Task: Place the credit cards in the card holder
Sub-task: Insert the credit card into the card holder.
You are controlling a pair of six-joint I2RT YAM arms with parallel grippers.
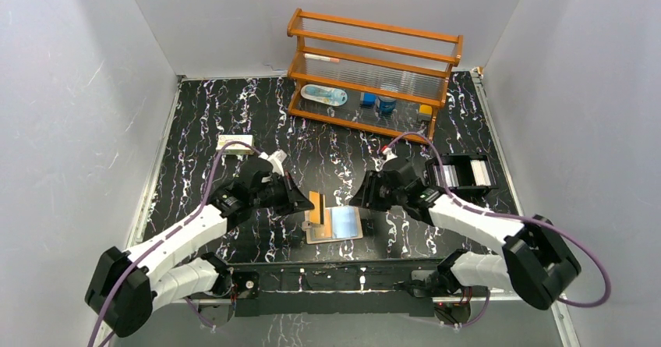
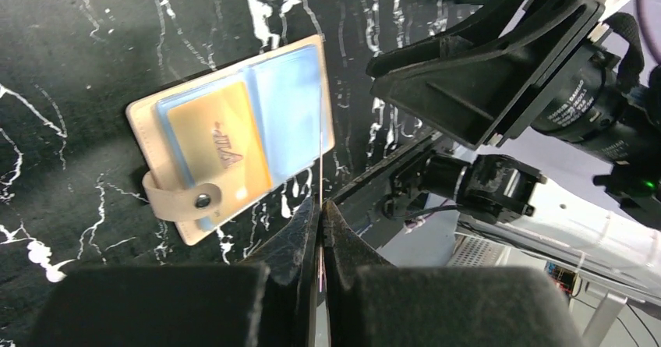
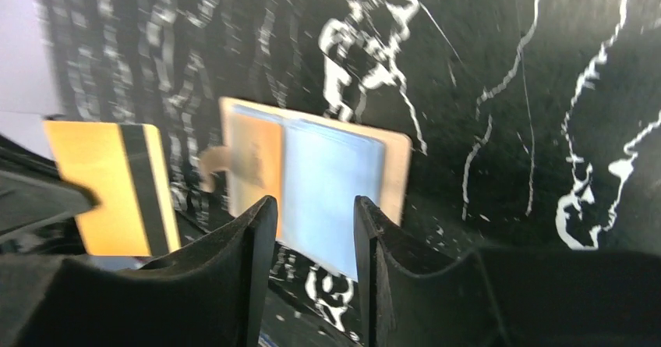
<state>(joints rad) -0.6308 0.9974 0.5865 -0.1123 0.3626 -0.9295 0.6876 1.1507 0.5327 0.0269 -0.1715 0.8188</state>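
Black marble-look table (image 1: 234,105) with white veins, closed in by plain grey walls (image 1: 78,90) at the back and on both sides. Wooden rack (image 1: 374,66) at the back holds a pale blue bottle-like item (image 1: 323,94) and a few small blue things. Small pale box (image 1: 236,143) lies back left. A black-and-white device (image 1: 468,174) sits right, behind the right arm.

Tan holder (image 1: 331,239) (image 2: 139,121) (image 3: 397,175) lies open and flat at near centre, between the two grippers, with its snap strap (image 2: 175,203) curled over one edge. Flat blue area on one half; can't tell if it is a slotted card, a loose one or just an empty sleeve. Inner yellow card (image 2: 222,148) sits on the other half, over a blue layer.

Left gripper (image 1: 305,205) (image 2: 320,214) has its fingers pinched tight on the yellow card (image 1: 316,207) (image 3: 97,187). The card stands on edge just beside the holder's left side, black stripe showing in the right wrist view and only a thin line from its own wrist.

Right gripper (image 1: 360,200) (image 3: 312,214) is above the holder's right side, fingers apart, nothing between them.
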